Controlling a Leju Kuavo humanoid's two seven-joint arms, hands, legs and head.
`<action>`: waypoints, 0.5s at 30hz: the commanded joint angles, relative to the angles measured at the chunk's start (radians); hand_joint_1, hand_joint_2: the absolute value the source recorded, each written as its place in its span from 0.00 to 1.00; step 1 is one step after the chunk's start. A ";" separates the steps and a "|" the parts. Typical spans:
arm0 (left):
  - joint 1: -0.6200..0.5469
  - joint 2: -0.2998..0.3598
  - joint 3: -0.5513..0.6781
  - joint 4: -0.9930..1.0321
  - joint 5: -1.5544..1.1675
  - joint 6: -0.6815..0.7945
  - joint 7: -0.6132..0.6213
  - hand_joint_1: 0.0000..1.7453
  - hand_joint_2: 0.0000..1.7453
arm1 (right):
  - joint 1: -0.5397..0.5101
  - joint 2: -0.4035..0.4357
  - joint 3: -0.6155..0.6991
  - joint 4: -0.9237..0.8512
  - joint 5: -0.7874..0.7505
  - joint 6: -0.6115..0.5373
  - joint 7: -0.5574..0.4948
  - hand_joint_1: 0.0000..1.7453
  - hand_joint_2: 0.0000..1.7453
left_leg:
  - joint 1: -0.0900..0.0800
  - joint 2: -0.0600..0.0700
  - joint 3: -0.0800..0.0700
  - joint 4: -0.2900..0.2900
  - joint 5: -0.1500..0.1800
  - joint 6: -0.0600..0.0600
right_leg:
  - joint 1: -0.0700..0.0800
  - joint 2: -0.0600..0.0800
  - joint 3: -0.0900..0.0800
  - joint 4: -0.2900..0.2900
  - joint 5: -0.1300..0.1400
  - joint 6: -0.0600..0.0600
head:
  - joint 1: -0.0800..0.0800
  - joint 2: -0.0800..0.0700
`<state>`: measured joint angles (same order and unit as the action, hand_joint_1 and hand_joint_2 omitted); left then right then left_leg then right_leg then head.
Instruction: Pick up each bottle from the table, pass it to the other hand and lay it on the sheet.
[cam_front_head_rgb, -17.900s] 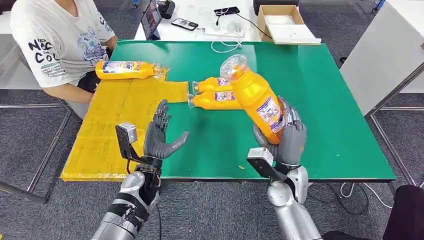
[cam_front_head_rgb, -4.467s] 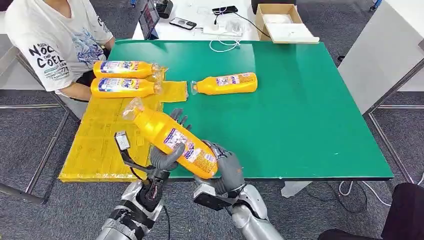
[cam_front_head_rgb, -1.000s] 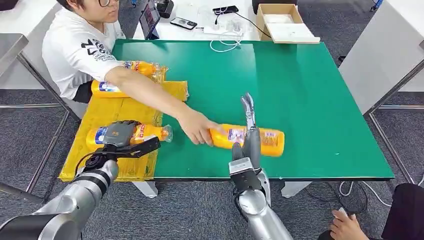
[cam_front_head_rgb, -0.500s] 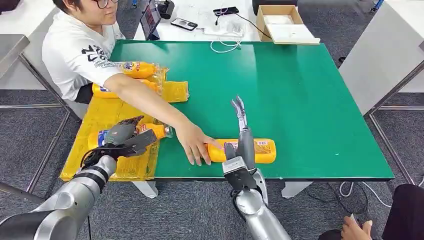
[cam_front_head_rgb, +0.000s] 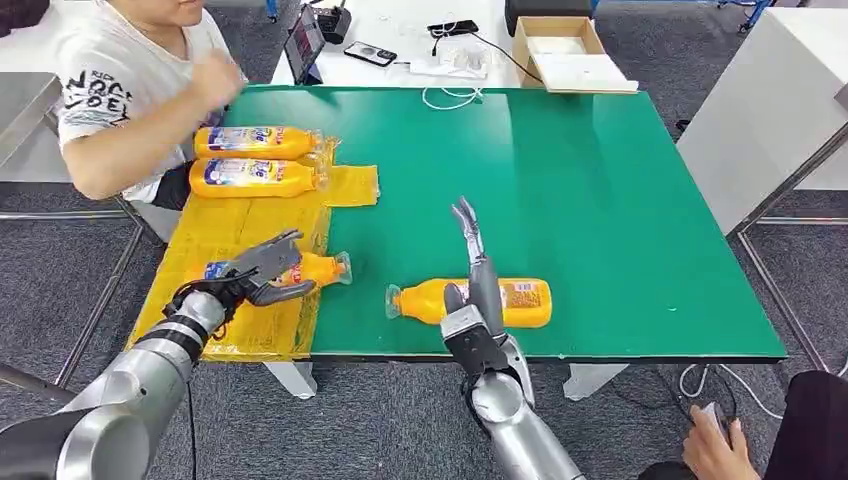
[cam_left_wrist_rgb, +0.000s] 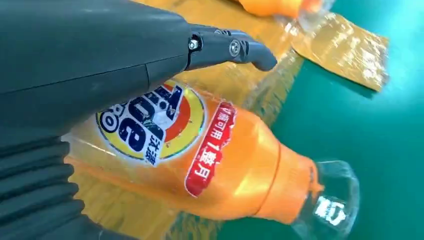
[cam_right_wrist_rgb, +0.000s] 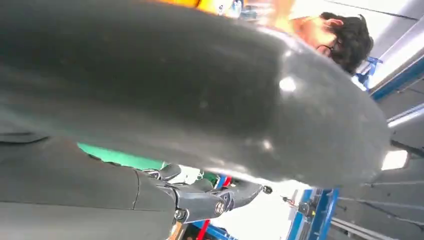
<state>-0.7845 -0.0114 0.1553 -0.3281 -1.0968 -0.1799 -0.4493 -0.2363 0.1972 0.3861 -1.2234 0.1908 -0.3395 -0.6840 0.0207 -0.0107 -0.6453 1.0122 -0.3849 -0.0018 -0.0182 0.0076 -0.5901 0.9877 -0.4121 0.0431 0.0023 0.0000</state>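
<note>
From the head view, we see our left hand (cam_front_head_rgb: 262, 268) spread over a bottle (cam_front_head_rgb: 318, 268) lying on the yellow sheet (cam_front_head_rgb: 230, 225), hiding its body, while our right hand (cam_front_head_rgb: 478, 275), fingers straight and apart, crosses another bottle (cam_front_head_rgb: 520, 302) on the green table (cam_front_head_rgb: 620, 200). At the left wrist, fingers (cam_left_wrist_rgb: 230, 47) hover above the label without gripping. At the right wrist, a blurred thumb (cam_right_wrist_rgb: 200, 95) hides most things.

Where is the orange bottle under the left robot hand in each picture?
Head view: the orange plastic bottle with a clear cap lies low on the left, under the left robot hand.
Left wrist view: orange bottle spans the middle.
Right wrist view: not in it.
Shared landmark: yellow sheet.
</note>
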 joint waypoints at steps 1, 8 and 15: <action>0.031 -0.005 0.051 0.068 0.036 -0.032 -0.028 0.00 0.00 | -0.053 0.007 -0.039 0.119 -0.008 0.007 -0.004 0.00 0.00 | -0.001 0.003 0.004 -0.002 -0.001 0.001 | 0.000 0.001 0.002 -0.002 0.000 -0.002 | 0.000 0.000; 0.109 -0.122 0.126 -0.196 0.319 0.764 -0.249 0.00 1.00 | -0.052 -0.052 0.009 0.154 0.122 0.062 0.150 0.00 1.00 | 0.000 -0.001 0.001 -0.001 0.000 0.001 | 0.001 -0.003 0.001 -0.002 0.000 -0.001 | 0.000 0.000; 0.301 -0.147 0.081 -0.669 0.326 0.878 -0.249 0.00 1.00 | -0.191 -0.184 0.028 0.331 0.268 0.183 0.291 0.00 1.00 | 0.000 0.003 -0.002 0.000 -0.001 0.002 | 0.000 -0.001 -0.003 -0.001 0.000 -0.001 | 0.000 0.000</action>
<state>-0.6305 -0.0870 0.2030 -0.5722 -0.6789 0.6904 -0.6981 -0.2785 0.1573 0.3773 -1.1068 0.3829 -0.2362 -0.4750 0.0208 -0.0085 -0.6510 1.0127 -0.3849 -0.0018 -0.0181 0.0076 -0.5975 0.9878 -0.4111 0.0435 0.0023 0.0000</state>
